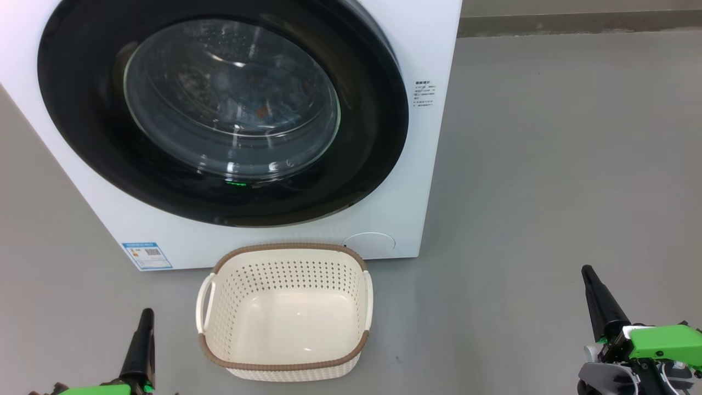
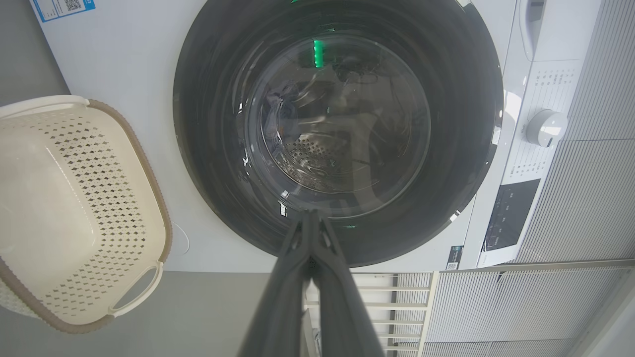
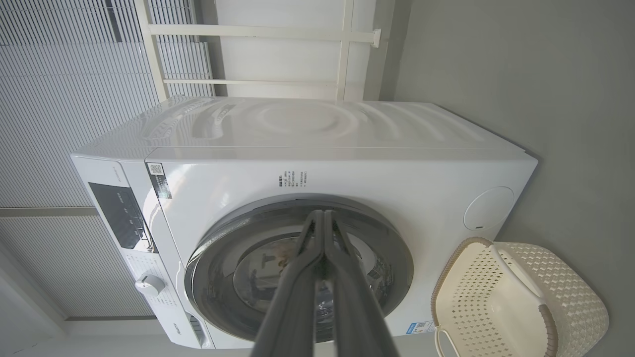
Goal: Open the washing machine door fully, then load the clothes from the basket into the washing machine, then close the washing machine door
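My left gripper [image 1: 147, 314] and right gripper [image 1: 587, 270] were pinched closed, empty; the basket [image 1: 285, 248] (brown-rimmed) stood just before the washing machine [image 1: 433, 44], its door [image 1: 82, 109] closed.

Tapered black fingers [image 1: 141, 343] join bright green housings [image 1: 666, 340].

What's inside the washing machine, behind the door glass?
Through the closed door, the perforated steel drum and some light fabric with an orange-brown patch. Reflections and the black rim hide the rest. The basket is empty.
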Available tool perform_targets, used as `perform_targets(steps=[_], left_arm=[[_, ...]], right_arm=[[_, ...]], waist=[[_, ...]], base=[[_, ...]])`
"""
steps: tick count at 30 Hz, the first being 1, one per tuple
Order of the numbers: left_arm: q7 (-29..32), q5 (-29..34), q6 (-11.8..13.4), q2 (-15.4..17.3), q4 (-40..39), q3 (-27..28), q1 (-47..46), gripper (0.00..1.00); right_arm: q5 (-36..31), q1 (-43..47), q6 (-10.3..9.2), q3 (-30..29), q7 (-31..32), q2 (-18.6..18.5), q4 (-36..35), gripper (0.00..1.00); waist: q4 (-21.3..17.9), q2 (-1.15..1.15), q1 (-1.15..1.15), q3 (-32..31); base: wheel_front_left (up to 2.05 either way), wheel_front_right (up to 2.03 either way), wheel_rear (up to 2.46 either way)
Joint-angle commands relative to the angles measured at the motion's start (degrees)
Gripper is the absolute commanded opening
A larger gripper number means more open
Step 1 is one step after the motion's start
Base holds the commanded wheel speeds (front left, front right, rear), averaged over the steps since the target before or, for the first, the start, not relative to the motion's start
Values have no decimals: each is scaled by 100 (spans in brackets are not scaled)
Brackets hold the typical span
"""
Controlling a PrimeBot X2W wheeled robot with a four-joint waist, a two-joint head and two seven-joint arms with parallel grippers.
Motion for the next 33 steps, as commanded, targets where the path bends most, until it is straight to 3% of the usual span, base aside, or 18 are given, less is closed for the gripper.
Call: perform_targets(steps=[1, 33], left_arm=[[35, -46, 3, 54, -179, 153, -242, 0], [34, -47, 3, 54, -179, 153, -242, 0]], right_arm=[[20, -250, 1, 102, 29, -47, -169, 0], [20, -251, 1, 101, 30, -46, -169, 0]], waist=[[0, 0, 0, 0], [0, 0, 0, 0]], base=[[0, 0, 0], [0, 0, 0]])
